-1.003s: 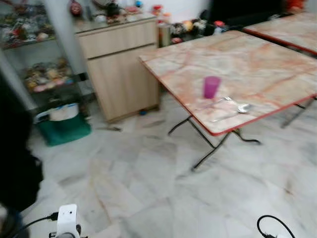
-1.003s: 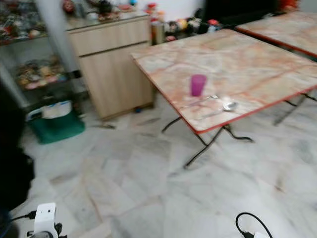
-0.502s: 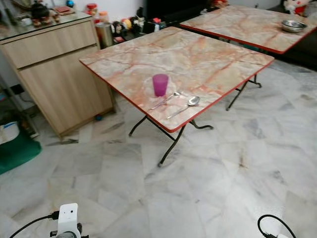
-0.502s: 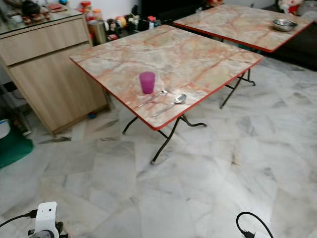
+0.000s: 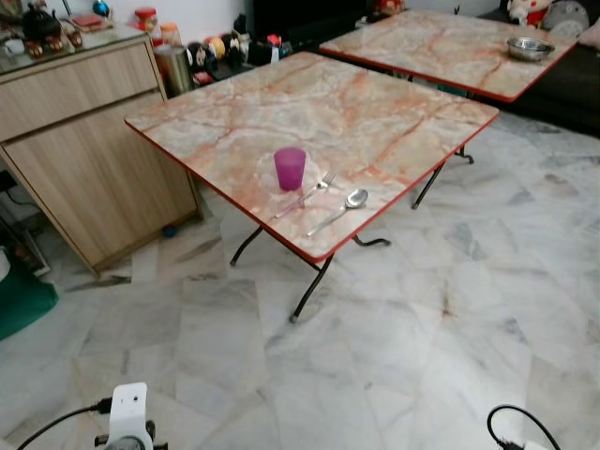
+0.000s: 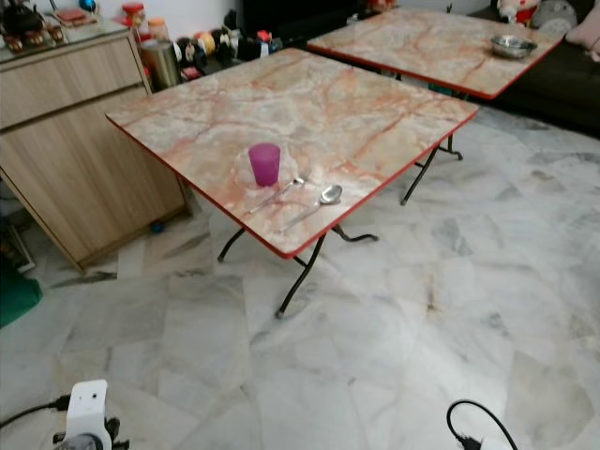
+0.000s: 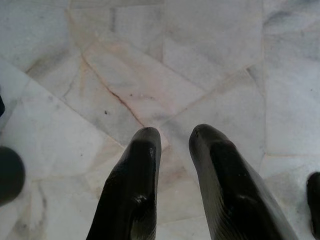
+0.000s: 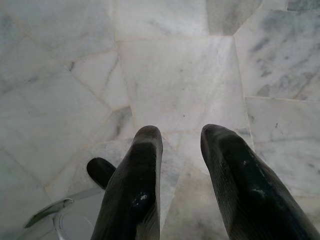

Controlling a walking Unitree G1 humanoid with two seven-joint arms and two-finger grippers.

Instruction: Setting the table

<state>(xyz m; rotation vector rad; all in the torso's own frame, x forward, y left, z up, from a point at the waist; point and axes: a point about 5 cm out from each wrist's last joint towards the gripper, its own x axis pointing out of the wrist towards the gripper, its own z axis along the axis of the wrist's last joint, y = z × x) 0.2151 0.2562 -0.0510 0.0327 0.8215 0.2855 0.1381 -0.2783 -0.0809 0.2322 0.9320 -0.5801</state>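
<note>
A purple cup (image 5: 290,168) stood on the near marble table (image 5: 375,103), close to its front edge; a fork (image 5: 304,195) and a spoon (image 5: 340,209) lay just beside it; the left gripper (image 7: 174,134) and right gripper (image 8: 181,134) hung over the floor (image 5: 441,337), both slightly parted, holding nothing.

Table (image 5: 375,103) w/ cup (image 5: 290,169), fork (image 5: 309,193), spoon (image 5: 342,207)
</note>
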